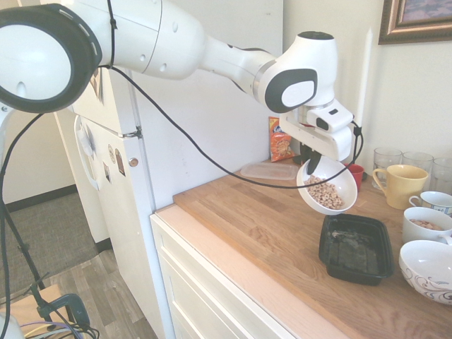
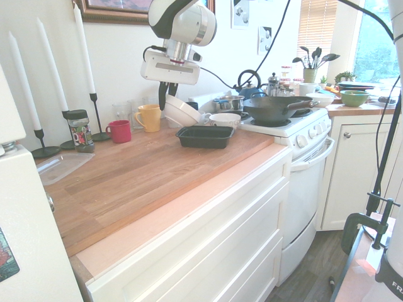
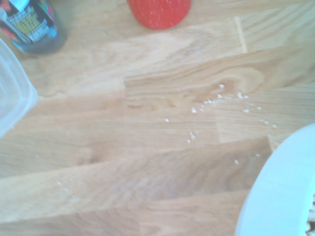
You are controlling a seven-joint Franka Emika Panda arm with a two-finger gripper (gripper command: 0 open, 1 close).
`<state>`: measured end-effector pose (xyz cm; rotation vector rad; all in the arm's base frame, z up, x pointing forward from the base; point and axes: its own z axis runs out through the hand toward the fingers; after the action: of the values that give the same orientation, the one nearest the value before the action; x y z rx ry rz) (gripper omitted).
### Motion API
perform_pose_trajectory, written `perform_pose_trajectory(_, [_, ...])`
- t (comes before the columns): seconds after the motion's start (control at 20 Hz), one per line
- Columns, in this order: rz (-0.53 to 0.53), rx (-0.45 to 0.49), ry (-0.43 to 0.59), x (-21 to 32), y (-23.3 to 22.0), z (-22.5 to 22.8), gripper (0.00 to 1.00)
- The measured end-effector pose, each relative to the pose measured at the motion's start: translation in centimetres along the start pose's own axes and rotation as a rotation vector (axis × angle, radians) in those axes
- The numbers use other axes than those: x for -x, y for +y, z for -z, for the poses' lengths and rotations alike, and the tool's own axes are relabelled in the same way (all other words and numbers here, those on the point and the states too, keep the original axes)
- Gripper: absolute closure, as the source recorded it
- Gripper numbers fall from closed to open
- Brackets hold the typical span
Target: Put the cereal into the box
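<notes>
white franka arm reaches over a wooden counter (image 1: 268, 233). gripper (image 1: 313, 164) is clamped tight on the rim of a white bowl (image 1: 332, 185), holding it in the air, tilted, open side facing the first exterior camera. the cereal (image 1: 323, 193), light-tan rings, sits heaped in the low part of the bowl, none seen falling. in the second exterior view the gripper (image 2: 167, 95) points down steeply and the bowl (image 2: 181, 112) shows its white outside, tipped.

the box (image 1: 355, 248), shallow black tray with rounded corners, rests flat on the counter just below and beside the bowl, not touching it. tray inside looks bare and glossy, no cereal visible in it. in the second exterior view the box (image 2: 205, 136) lies near the counter's stove end, the bowl up behind it.

other stuff: yellow mug (image 1: 400, 185) behind the tray, red cup (image 1: 357, 174) near the wall, orange snack bag (image 1: 280, 140) upright by the fridge, clear plastic lid (image 1: 270, 170) flat in front of the bag. white mug (image 1: 426, 225) with brownish bits next to the tray, patterned white bowl (image 1: 429, 269) nearer the counter's front. clear glasses (image 1: 387, 159) at the back wall.

wrist view: wood grain with scattered pale crumbs (image 3: 221, 101), red cup (image 3: 159, 12) blurred at one edge, a dark jar (image 3: 32, 27) with a colourful label, clear lid corner (image 3: 12, 93), white bowl rim (image 3: 283, 189) close up.
</notes>
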<state>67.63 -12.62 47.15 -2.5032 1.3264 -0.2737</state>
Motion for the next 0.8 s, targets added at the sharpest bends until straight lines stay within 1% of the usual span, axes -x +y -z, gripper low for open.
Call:
perform_pose_trajectory(0.2, [-0.031,-0.05,-0.068,-2.1,0.4,-0.1,1.0])
perform_pose_trajectory(0.4, [-0.067,-0.109,-0.15,-4.5,1.9,-0.9,1.0])
perform_pose_trajectory(0.65, [-0.101,-0.206,-0.254,-6.8,3.4,-2.0,1.0])
perform_pose_trajectory(0.8, [-0.111,-0.268,-0.295,-7.9,4.5,-2.1,1.0])
